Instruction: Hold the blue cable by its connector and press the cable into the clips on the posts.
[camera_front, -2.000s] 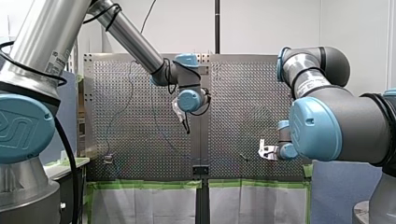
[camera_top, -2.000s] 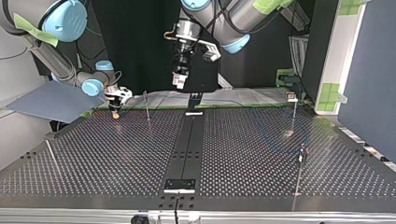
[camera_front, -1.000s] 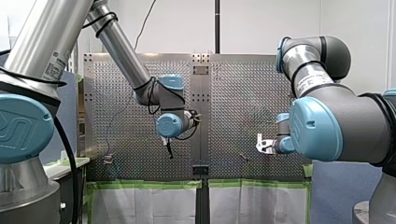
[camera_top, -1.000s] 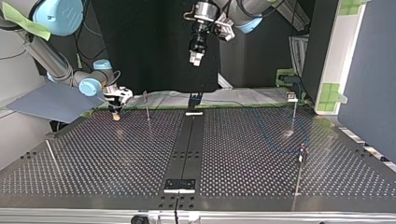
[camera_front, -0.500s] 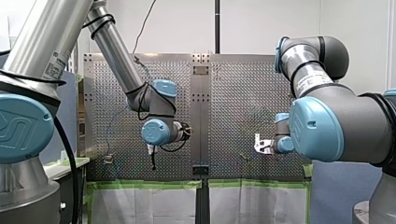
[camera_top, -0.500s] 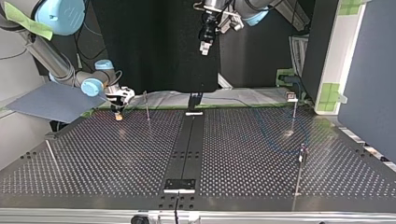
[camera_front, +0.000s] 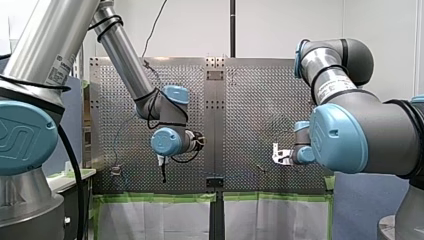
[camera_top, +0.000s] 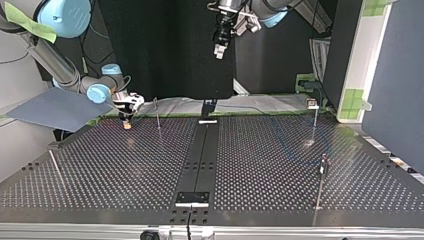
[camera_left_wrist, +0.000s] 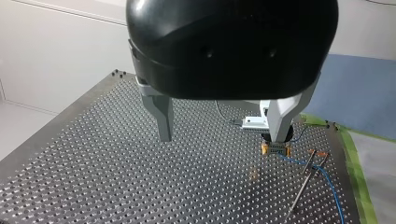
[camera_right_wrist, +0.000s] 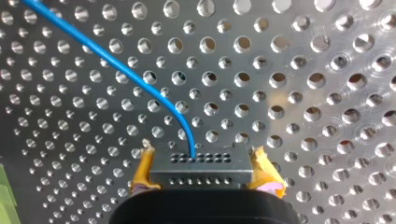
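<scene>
Left gripper (camera_left_wrist: 220, 135) is settling after swinging to the front view's left — fingers spread, empty. Right gripper (camera_right_wrist: 203, 161) is clamping the connector (camera_right_wrist: 201, 173) of the blue cable (camera_right_wrist: 116, 60) — clipping is likely starting next.

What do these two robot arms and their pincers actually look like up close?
The left arm and right arm are silver tubes with grey joints, round light-blue caps and small printed labels; black cables loop along the left one. The left gripper has a rounded black body with two grey metal fingers. The right gripper has yellow pads.
</scene>
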